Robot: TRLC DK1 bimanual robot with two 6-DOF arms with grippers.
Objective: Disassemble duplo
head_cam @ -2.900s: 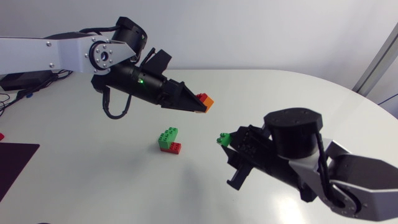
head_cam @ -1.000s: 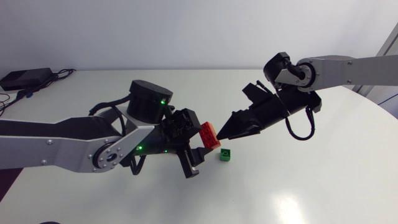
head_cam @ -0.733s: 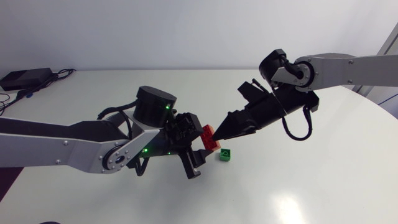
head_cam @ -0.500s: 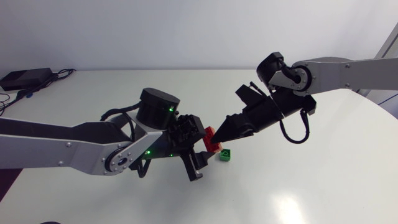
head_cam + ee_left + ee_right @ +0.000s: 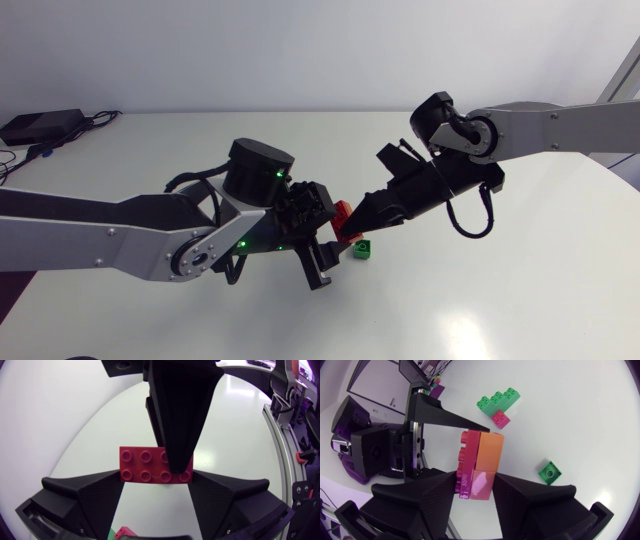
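From overhead, our left gripper (image 5: 318, 225) and right gripper (image 5: 352, 228) both clamp the red-and-orange plastic duplo stack (image 5: 343, 212). A small green square brick (image 5: 363, 246) lies at its five o'clock. The left wrist view shows both grippers pinching the stack's red plate. In the right wrist view, a green stepped duplo block (image 5: 497, 402) lies ahead.

Robotics lab, white table (image 5: 480, 300), left arm (image 5: 90, 245), right arm (image 5: 560, 118), loose cables (image 5: 100, 118)
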